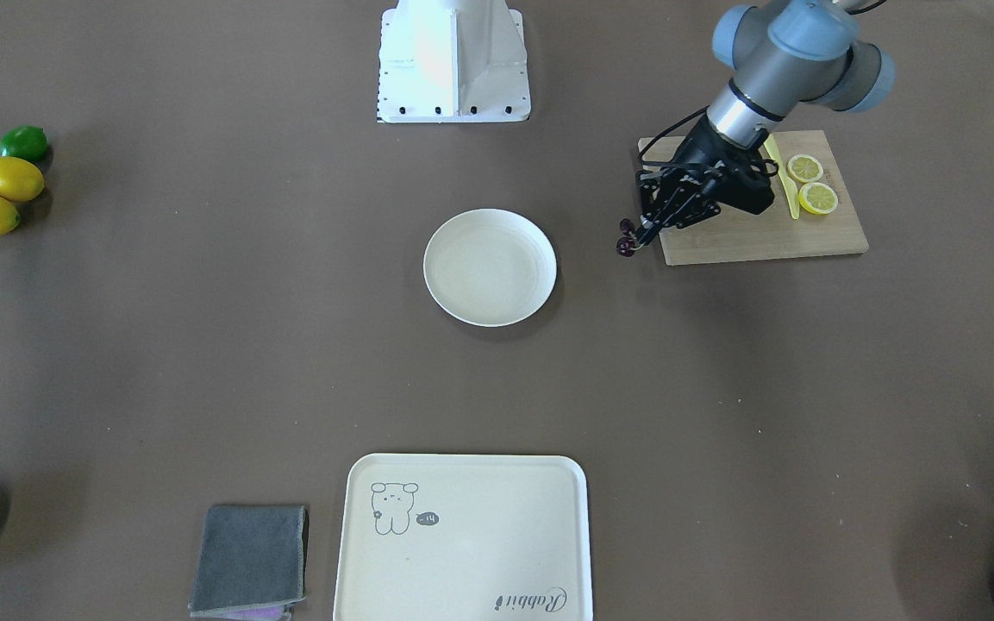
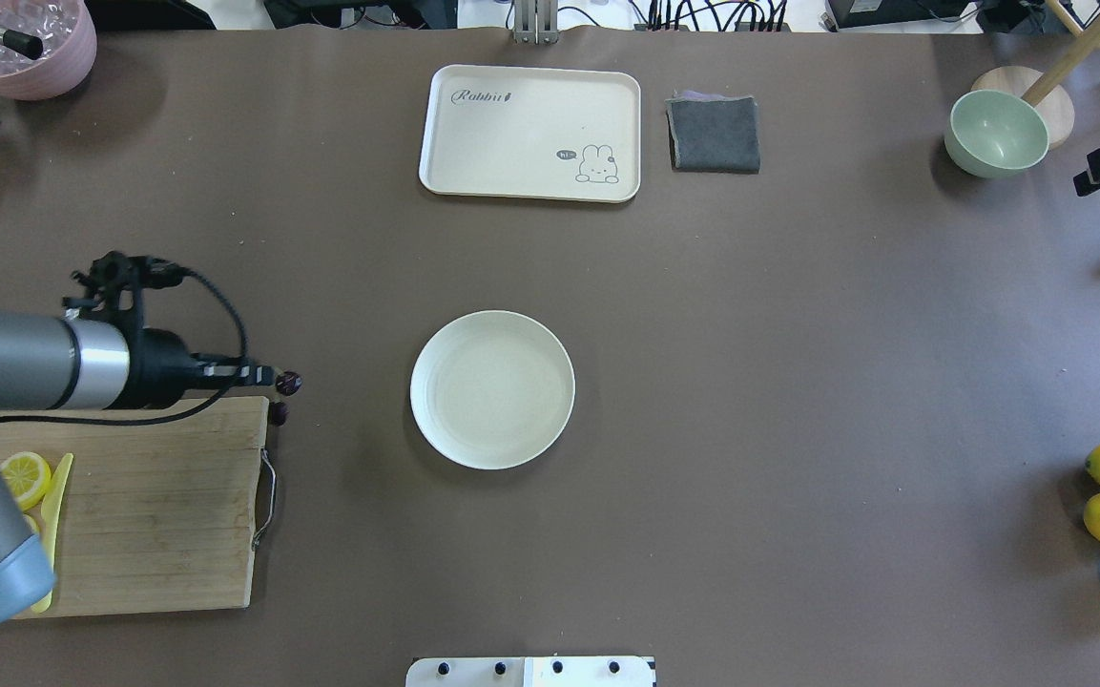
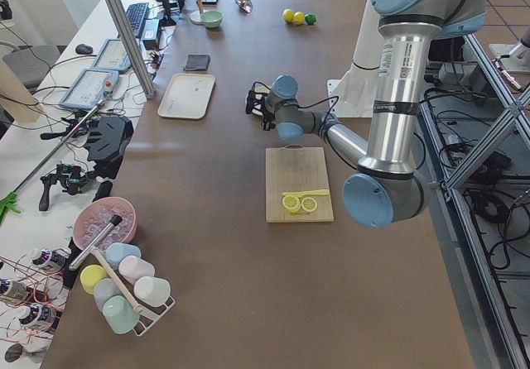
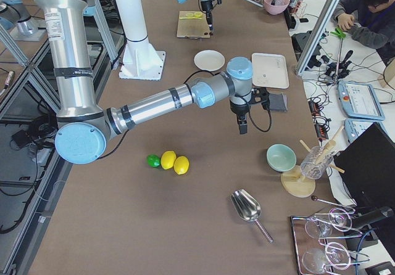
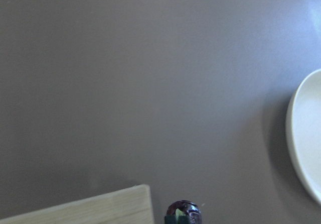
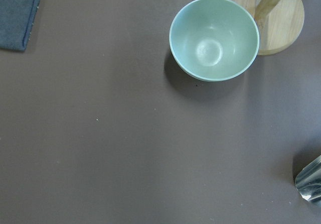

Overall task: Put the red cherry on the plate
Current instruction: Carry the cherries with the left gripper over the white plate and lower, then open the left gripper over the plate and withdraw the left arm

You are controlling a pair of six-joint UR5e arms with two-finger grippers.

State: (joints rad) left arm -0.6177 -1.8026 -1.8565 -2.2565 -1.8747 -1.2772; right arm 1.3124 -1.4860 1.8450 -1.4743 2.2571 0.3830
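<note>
Here's the left gripper (image 1: 643,229), jaws pinched together on the red cherry (image 1: 626,247), that tiny pair of dark maroon, nearly black, joined fruits. It seems to be gripping at the stem end, with the two little balls showing just past the fingertips. The pair is sitting right off the corner of the pale bamboo cutting board (image 1: 755,237), over the brown tabletop (image 1: 721,388). It's clear of the surface. The round, shallow, cream-white plate (image 1: 490,267) is waiting nearby, bare, towards the middle of the table, with open tabletop in between.

So this is looking like the carry. Doing it well is going to mean getting some height first, so the fruit is clearing that raised rim. Then it's travelling smoothly so the pair isn't swinging, and stopping over the plate's centre rather than its edge. Last comes going low, and only then opening, since these are round and would likely roll if dropped from high.

The right gripper (image 4: 242,126) is hanging well apart, near the pale green round bowl (image 6: 214,38). Open or closed, I can't tell.
</note>
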